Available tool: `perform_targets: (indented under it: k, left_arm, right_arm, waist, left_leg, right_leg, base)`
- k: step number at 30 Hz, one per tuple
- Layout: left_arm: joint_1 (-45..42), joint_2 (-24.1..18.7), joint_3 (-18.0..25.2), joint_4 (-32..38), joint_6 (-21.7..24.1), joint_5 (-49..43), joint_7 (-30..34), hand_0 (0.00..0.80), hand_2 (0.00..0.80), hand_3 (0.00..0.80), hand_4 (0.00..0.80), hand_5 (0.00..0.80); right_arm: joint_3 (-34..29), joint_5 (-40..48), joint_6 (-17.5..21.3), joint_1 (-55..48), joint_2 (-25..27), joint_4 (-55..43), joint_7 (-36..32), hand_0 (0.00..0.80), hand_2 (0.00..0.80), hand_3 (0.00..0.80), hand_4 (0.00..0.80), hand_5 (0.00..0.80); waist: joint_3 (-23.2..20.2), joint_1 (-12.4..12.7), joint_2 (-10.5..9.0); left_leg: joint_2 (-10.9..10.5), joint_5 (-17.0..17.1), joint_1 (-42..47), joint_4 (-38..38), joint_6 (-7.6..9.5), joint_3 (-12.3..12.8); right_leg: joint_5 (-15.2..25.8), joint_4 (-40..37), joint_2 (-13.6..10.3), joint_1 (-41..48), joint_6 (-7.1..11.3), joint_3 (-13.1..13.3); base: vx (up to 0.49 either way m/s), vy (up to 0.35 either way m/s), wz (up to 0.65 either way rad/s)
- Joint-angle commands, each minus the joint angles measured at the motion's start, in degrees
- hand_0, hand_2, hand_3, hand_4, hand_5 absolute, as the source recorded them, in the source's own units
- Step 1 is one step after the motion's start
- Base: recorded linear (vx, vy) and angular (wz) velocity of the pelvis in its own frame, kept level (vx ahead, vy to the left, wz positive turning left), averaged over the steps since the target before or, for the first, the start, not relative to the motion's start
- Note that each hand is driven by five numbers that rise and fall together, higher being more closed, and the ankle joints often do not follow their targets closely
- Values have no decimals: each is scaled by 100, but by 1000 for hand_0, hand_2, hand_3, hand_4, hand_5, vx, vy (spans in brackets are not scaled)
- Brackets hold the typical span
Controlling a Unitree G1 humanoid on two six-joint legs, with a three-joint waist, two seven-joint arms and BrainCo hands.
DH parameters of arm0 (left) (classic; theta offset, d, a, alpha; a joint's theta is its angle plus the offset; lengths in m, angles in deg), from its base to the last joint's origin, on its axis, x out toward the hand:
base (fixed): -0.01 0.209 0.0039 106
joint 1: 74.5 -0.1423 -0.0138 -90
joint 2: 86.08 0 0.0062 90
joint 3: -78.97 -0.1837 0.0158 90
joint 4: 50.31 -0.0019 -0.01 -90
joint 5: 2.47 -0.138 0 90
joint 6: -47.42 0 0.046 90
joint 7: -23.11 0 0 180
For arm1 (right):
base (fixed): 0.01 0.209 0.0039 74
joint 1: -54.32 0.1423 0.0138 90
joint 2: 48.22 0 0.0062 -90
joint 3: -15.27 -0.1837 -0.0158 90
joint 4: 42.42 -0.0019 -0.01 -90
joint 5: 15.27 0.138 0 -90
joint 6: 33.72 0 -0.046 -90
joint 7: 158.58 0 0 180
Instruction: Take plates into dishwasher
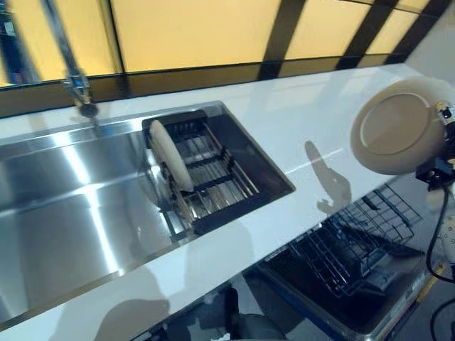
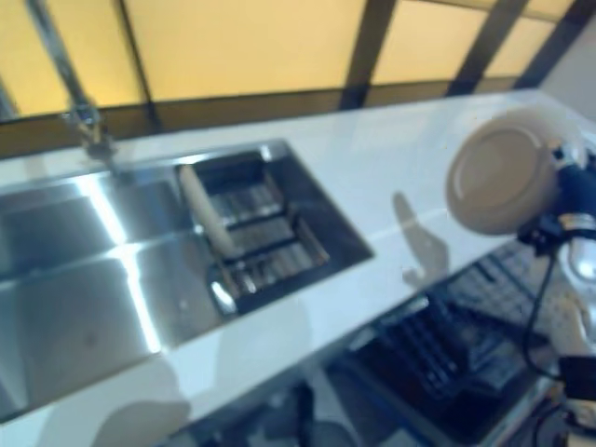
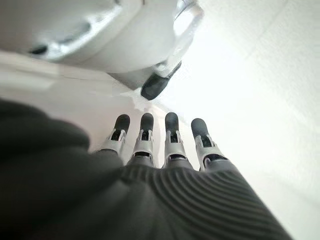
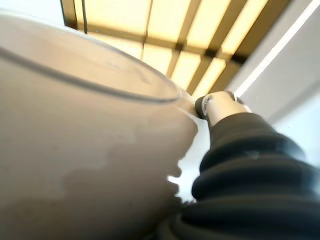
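Note:
A beige plate (image 1: 399, 126) hangs at the right, over the counter's front edge and above the open dishwasher rack (image 1: 359, 249). My right hand (image 2: 570, 191) is shut on its right edge. In the right wrist view the plate (image 4: 85, 150) fills the frame, with my thumb (image 4: 216, 104) pressed on its rim. A second beige plate (image 1: 170, 155) stands on edge in the dark dish rack (image 1: 220, 177) inside the sink. My left hand (image 3: 170, 145) shows only in the left wrist view, with straight fingers and nothing in it.
The steel sink (image 1: 71, 206) takes up the left, with a faucet (image 1: 75, 82) at its back. A white counter (image 1: 298, 121) runs from the sink to the right. The dishwasher's black wire rack is pulled out below the counter's front edge.

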Motion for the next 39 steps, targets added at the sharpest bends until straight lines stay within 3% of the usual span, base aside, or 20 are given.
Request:
perform_targets:
  k: [1,7,12,24,39]
  left_arm:
    - [713,-489,-214,86,71,-155,-37,0,0,0,0,0]
    - [770,-468,-233,141,107,-17,-83,0,0,0,0,0]
    - [703,-373,-163,349,159,-37,-98,0,0,0,0,0]
    - [825,49,-297,238,530,-184,-197,0,0,0,0,0]
    - [1032,154,-300,-97,741,-236,-243,0,0,0,0,0]
  right_arm:
    - [-631,206,534,74,357,16,-1,800,800,800,800,800]
    - [-917,-130,655,-406,289,111,-201,800,800,800,800,800]
    - [-882,-916,416,-690,213,-74,-326,800,800,800,800,800]
    - [308,-3115,-470,-387,-59,-399,-801,800,800,800,800,800]
    - [1347,-5465,-743,-107,-186,-287,-962,800,800,800,800,800]
  waist:
    - [-189,-260,33]
    - [-246,-334,159]
    - [-328,-362,257]
    - [-220,-358,437]
    - [-47,-345,598]
  left_leg:
    - [-429,-277,261,-277,462,126]
    - [-327,-223,204,-292,389,204]
    - [-240,-144,204,-332,253,218]
    - [-94,55,137,-341,-47,135]
    - [24,227,-86,-346,-229,-39]
  right_leg:
    - [436,478,-327,609,105,200]
    - [33,190,-208,863,43,246]
    - [-88,-54,-66,1007,-100,286]
    - [-211,-371,139,1169,-410,172]
    - [-274,-396,219,1065,-519,64]
  base:
    - [-33,-104,-21]
    - [-5,-143,-11]
    - [36,-196,-9]
    - [12,-136,7]
    - [-19,-66,8]
